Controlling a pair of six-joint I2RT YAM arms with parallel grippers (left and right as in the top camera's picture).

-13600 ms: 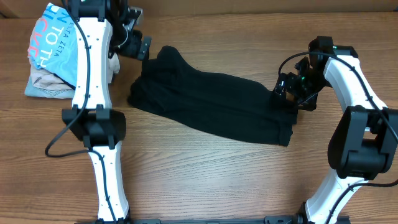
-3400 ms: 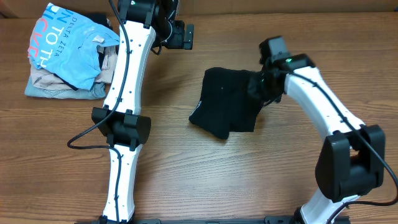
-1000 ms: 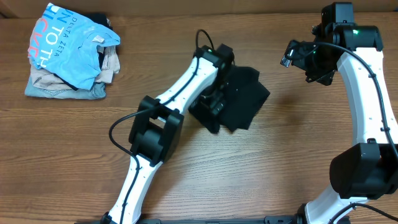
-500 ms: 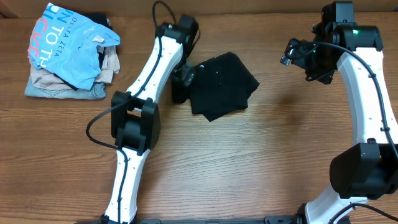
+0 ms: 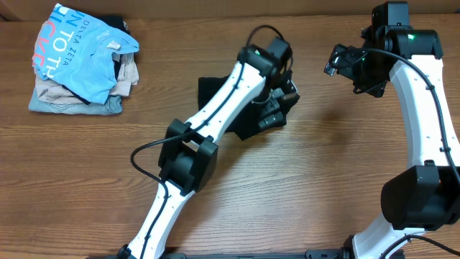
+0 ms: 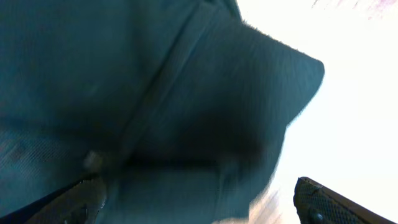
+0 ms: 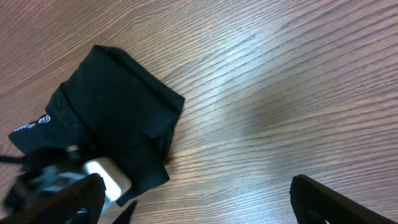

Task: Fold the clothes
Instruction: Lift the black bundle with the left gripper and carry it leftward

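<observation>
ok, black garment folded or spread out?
Folded: the black garment lies as a compact, layered square on the table, not spread flat.

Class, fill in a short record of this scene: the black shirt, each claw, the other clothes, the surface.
Garment: black shirt, folded small, mid-table
Left: left claw open, over the shirt; contact unclear
Right: right claw open, empty, above bare wood beside the shirt
Other clothes: blue T-shirt on beige clothes, far left corner
Surface: wooden table
</observation>
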